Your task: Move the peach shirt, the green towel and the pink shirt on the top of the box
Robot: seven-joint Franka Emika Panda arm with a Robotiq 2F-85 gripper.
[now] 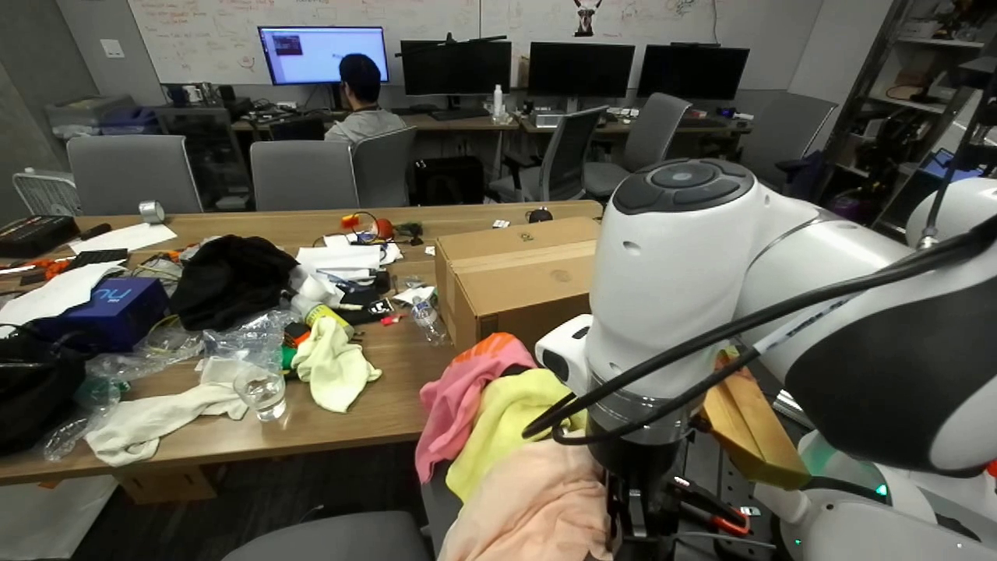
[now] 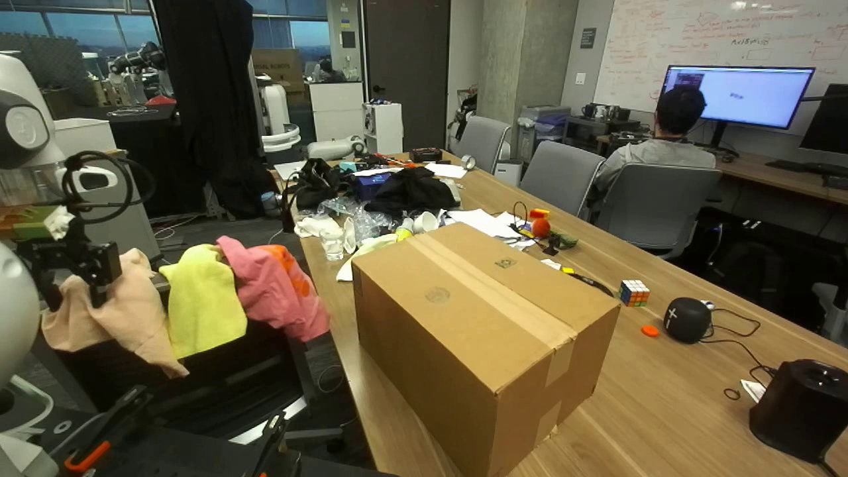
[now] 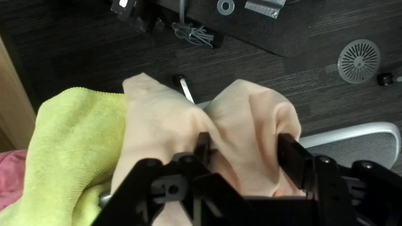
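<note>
- The peach shirt point(image 2: 136, 324) lies draped over what looks like a chair back point(image 3: 361, 149), directly beneath the claw point(image 3: 245, 141).
- The claw's fingers point(image 3: 293, 160) stand apart, a bunched fold of peach cloth between them; I see no firm pinch.
- They spread along the row of cloths while the folds run across it, so closing should gather material.
- Past the green towel point(image 2: 202, 301), then the pink shirt point(image 2: 275, 288), sits the box point(image 2: 457, 318) on the table point(image 2: 656, 397), long axis roughly along its edge; the carry likely passes over both.
- Only the wrist view shows that fold clearly, yet it lacks the box; in an exterior view the arm point(image 1: 670, 288) hides part of the box.
</note>
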